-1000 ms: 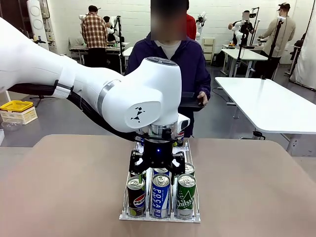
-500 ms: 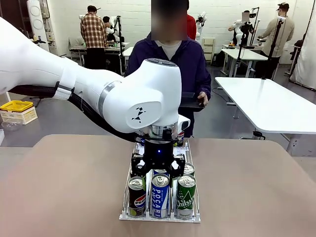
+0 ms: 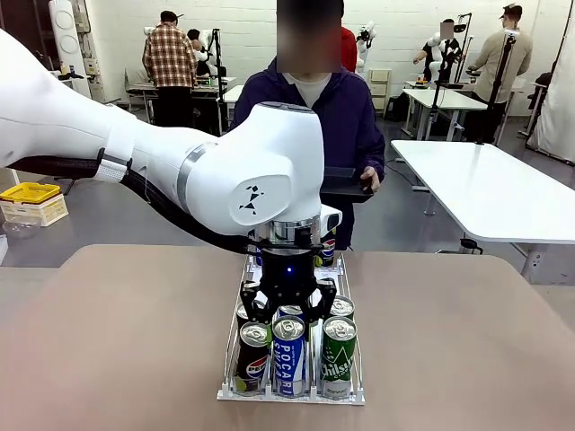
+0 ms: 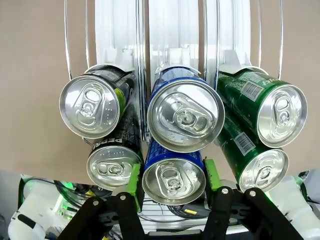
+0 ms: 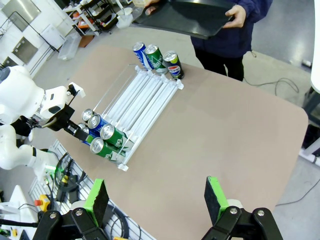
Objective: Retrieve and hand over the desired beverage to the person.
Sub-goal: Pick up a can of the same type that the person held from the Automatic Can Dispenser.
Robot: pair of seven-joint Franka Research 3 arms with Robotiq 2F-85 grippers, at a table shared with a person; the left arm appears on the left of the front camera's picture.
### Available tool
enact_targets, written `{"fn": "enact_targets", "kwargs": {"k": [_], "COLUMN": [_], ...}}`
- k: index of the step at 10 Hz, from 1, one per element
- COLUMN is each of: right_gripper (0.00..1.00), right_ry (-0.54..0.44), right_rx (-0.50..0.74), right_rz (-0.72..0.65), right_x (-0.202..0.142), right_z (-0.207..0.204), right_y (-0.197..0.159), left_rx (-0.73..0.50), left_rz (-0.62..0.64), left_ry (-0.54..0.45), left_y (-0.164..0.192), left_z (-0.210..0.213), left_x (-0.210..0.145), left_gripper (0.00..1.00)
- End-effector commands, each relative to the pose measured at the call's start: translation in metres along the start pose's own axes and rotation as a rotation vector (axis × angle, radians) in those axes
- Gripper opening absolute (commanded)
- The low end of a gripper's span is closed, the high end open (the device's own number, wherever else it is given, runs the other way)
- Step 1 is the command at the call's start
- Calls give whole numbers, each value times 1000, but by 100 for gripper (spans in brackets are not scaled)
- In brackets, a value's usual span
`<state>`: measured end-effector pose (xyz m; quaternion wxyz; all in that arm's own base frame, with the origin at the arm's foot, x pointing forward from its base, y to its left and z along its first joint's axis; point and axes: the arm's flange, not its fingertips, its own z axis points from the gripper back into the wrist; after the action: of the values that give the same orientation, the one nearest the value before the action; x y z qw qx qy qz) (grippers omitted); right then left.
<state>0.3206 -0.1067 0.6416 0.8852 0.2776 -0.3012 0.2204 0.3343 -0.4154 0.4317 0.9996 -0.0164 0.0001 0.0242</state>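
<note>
Left wrist view: six cans [image 4: 185, 115], two each black, blue, green; left hand [image 4: 172, 178] at nearer blue can [image 4: 173, 176].

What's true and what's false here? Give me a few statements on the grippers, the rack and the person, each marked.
1. The left gripper straddles a green can. False: it straddles a blue can in the middle lane.
2. The person holds a black tray. True.
3. The right gripper is open with nothing between its fingers. True.
4. The rack has four lanes. False: it has three.
</note>
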Motion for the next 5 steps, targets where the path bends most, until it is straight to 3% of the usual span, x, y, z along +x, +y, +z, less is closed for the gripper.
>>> {"fn": "enact_targets", "kwargs": {"k": [1,2,3,5], "right_gripper": [100,100,100,100], "right_ry": [-9,-9,-9,-9], "right_rx": [24,24,24,24], "right_rz": [6,6,6,6], "right_x": [1,1,1,1], "right_z": [-1,-1,-1,-1], "right_y": [-1,-1,-1,-1], "left_rx": [3,8,47,126], "left_rz": [-11,-17,-47,-153], "left_ry": [28,19,9,-16], "left_y": [3,3,2,2], "left_z": [-4,0,12,49], "left_x": [-2,-3,-6,-18], "left_gripper": [0,0,15,15]}}
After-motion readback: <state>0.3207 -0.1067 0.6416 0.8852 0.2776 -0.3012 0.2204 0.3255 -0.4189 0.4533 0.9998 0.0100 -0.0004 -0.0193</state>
